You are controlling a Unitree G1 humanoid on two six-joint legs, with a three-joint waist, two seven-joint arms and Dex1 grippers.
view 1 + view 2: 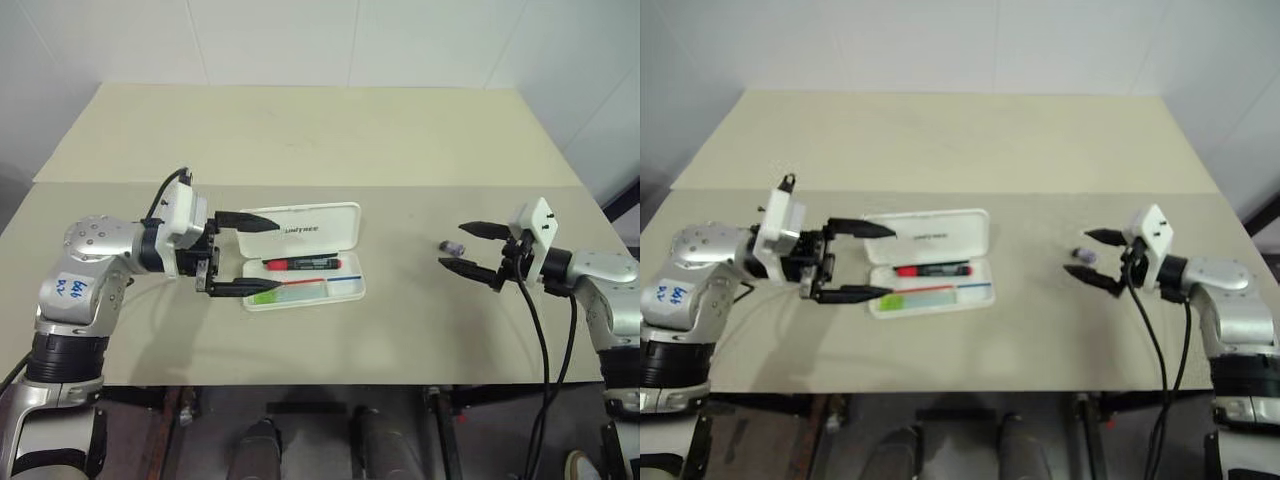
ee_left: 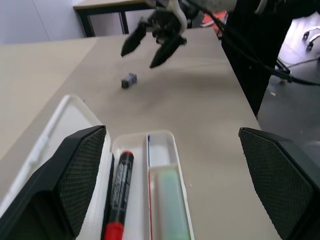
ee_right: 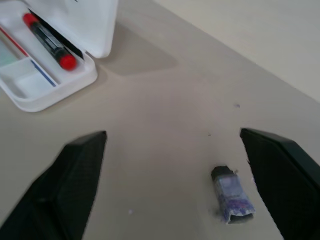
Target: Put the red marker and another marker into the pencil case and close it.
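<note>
Beige table (image 1: pixel 300 140) (two joined tops) stands against white walls (image 1: pixel 300 40).

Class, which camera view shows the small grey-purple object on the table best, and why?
The right wrist view: the small grey-purple object lies close between the open right gripper fingers, so its shape is plain. Both head views show it as a speck beside that gripper; the left wrist view shows it small, beyond the pencil case.

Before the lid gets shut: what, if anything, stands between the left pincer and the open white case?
Nothing visible. The open left pincer sits right at the left end of the white hard-plastic pencil case, lid raised, red-capped black marker and lime-green item lying inside.
</note>
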